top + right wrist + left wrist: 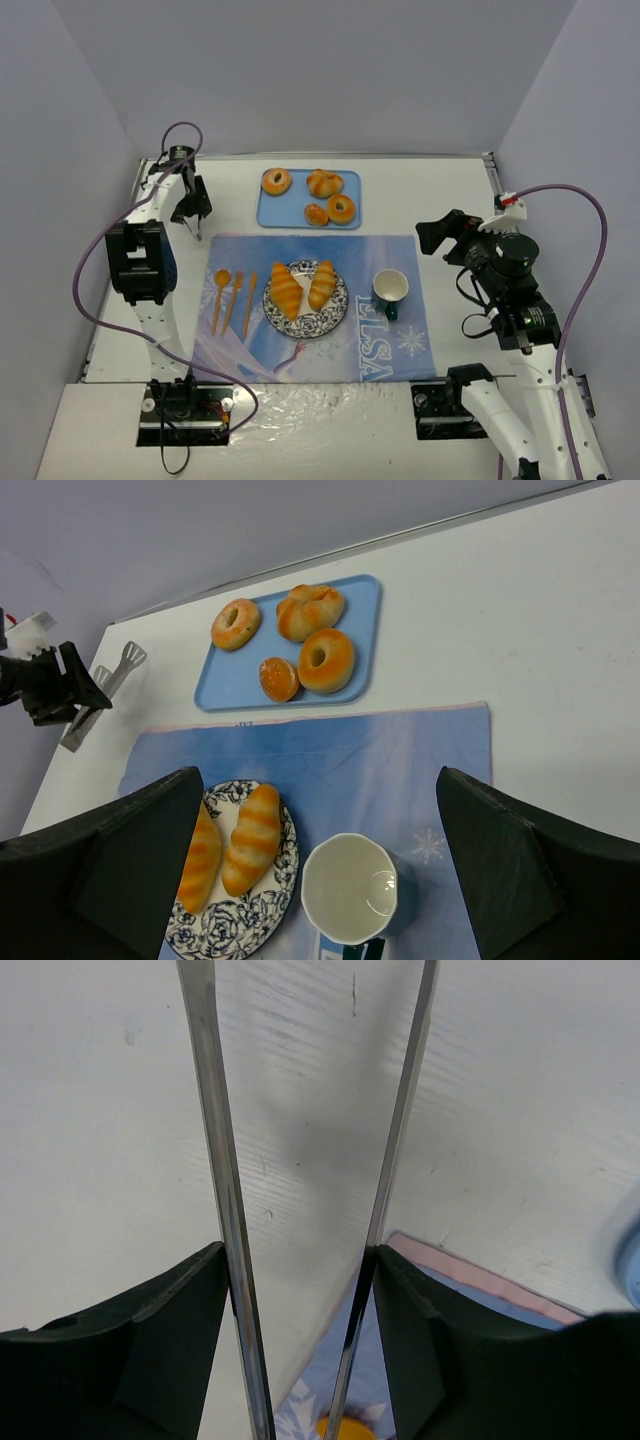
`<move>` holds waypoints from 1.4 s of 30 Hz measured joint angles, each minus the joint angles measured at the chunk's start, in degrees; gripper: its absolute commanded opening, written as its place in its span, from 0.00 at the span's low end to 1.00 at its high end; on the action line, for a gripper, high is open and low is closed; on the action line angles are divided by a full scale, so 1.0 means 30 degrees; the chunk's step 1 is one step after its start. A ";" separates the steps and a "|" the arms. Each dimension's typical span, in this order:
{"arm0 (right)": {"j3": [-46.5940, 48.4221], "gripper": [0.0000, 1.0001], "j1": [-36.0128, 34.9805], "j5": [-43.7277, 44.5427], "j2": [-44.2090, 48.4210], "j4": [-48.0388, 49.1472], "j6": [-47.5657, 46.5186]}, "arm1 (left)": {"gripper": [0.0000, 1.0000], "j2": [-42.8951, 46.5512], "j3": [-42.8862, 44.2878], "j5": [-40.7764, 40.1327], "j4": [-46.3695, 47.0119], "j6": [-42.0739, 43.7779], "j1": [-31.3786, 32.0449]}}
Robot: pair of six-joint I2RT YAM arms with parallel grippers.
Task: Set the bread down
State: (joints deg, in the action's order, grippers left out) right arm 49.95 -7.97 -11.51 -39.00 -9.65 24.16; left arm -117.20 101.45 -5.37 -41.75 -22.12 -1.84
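A: Largest first?

B: White desk (450, 200), with a blue printed placemat (380, 260) spread flat over the middle.

A: Past the placemat's far edge?

B: Light-blue tray (290, 212), just beside that edge and parallel to it.

A: And the bread (287, 291)?

B: Two tapered golden rolls, side by side on a patterned plate (335, 305) near the middle of the placemat. Very close together, though cannot tell whether touching.

A: Right of the plate?

B: Cup (390, 290), upright, white inside, on the placemat and apart from the plate.

A: On the tray?

B: Two ring doughnuts (276, 181), a knotted roll (324, 183) and a small round bun (316, 214).

A: Left of the plate?

B: Orange spoon (221, 295), fork (235, 297) and knife (249, 290), laid in a row on the placemat.

A: Left pincer (300, 1255)?

B: Over bare desk beyond the placemat's far-left corner, clamped on metal tongs (215, 1160), one black finger against the outside of each arm. Tong arms slightly apart.

A: Right pincer (318, 775)?

B: Spread wide, gripping nothing, raised to the right of the cup.
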 measured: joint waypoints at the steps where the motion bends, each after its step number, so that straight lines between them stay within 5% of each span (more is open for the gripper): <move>1: 0.0000 1.00 0.0000 0.0000 0.0000 0.0015 0.0000 | 0.54 -0.0370 0.0037 0.0024 0.0063 -0.0017 -0.0107; 13: 0.0000 1.00 0.0000 -0.0149 0.0000 0.0028 -0.0001 | 0.57 -0.2436 0.0617 0.0810 0.0227 -0.0472 -0.1611; 20: 0.0000 1.00 0.0000 -0.0197 0.0026 0.0023 -0.0001 | 0.67 -0.2860 0.0690 0.1066 0.0247 -0.0640 -0.1710; 42: 0.0000 1.00 0.0000 -0.0211 0.0572 0.0008 -0.0006 | 0.80 -0.1399 0.0389 0.1350 0.0462 -0.0731 -0.1677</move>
State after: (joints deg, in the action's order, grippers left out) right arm 49.95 -7.97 -12.14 -37.29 -9.63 24.14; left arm -121.40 102.62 -1.32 -40.37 -24.32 -6.87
